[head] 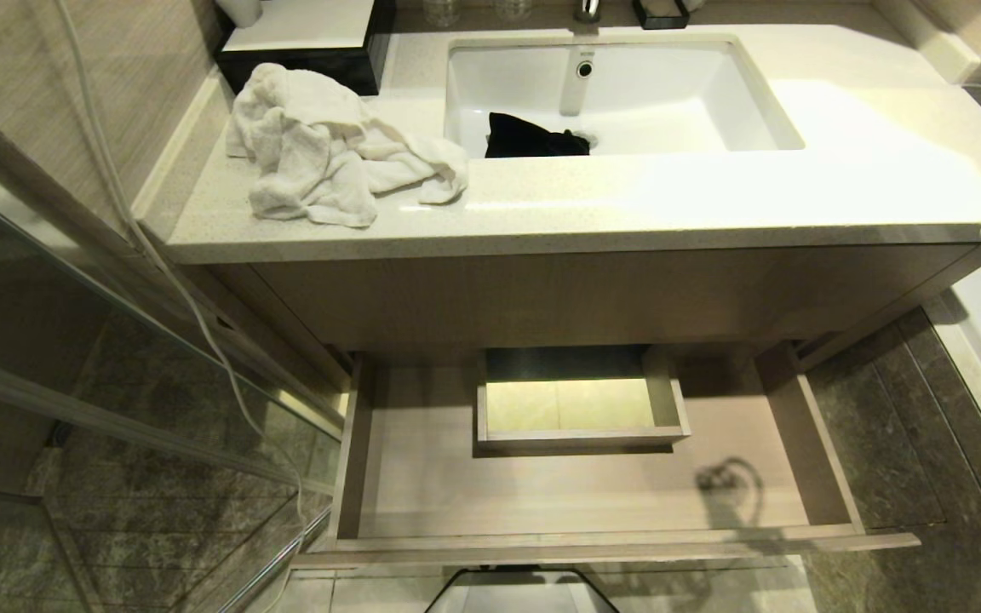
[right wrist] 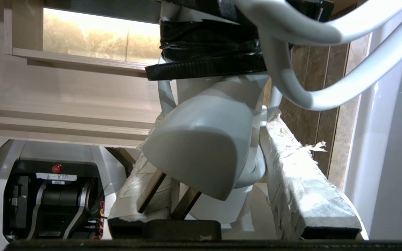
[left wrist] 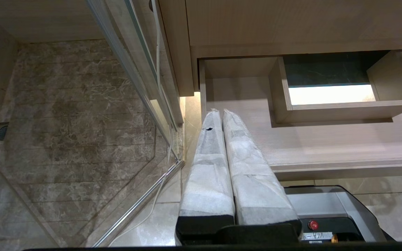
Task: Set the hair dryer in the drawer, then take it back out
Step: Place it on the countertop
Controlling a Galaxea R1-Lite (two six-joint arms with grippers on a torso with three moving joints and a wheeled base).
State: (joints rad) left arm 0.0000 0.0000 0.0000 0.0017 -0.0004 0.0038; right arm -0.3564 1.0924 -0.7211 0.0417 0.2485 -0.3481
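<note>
The right gripper [right wrist: 218,167] pinches the hair dryer [right wrist: 201,153] by its handle; light, smooth plastic, likely slippery, cord looped and strapped.

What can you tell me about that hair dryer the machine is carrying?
The hair dryer looks like glossy white plastic, with a white cord looped around it and bound by a black strap. The right gripper is closed on it between two wrapped fingers. From the head camera only its edge shows, far right, beside the open drawer rather than inside it, level with the countertop's front edge.
</note>
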